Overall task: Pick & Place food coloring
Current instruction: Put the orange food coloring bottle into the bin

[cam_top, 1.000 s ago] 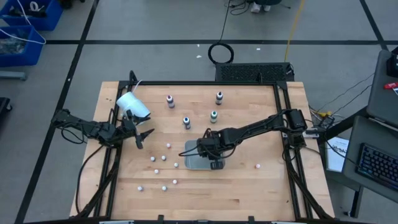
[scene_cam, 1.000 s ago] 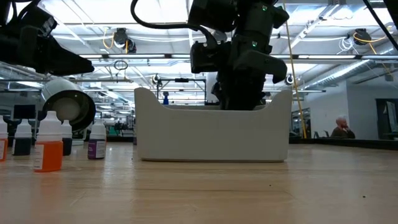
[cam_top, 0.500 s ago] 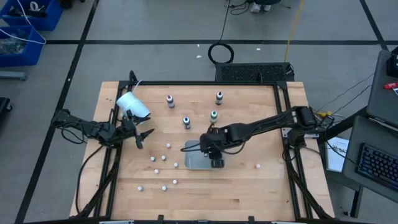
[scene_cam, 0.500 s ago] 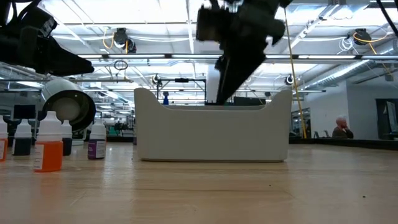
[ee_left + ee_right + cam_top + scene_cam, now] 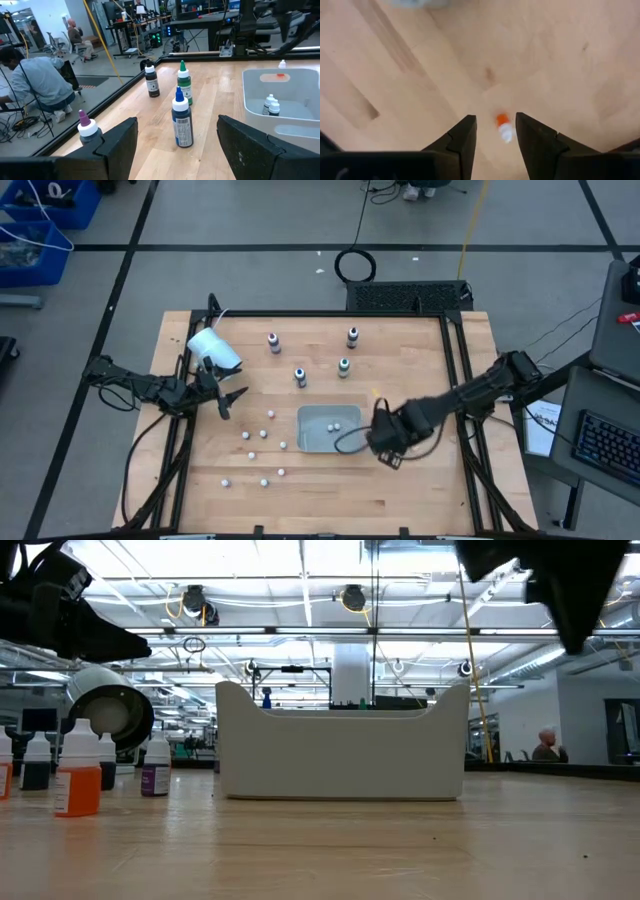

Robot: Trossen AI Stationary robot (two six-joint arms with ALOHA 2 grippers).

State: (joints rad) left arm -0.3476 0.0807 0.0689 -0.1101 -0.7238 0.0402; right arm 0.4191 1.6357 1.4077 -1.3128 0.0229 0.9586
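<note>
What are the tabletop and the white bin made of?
Tabletop: looks like wood, pale planks with visible grain and seams, satin finish. White bin: probably moulded plastic, opaque, smooth matte walls with rounded corners and a dipped rim; I can't rule out coated metal.

Smooth pale wood table [image 5: 420, 360]

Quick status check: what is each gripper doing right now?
Left gripper: jaws open, empty, parked at the table's left edge.
Right gripper: jaws open, empty, above a small orange-and-white bottle.
</note>
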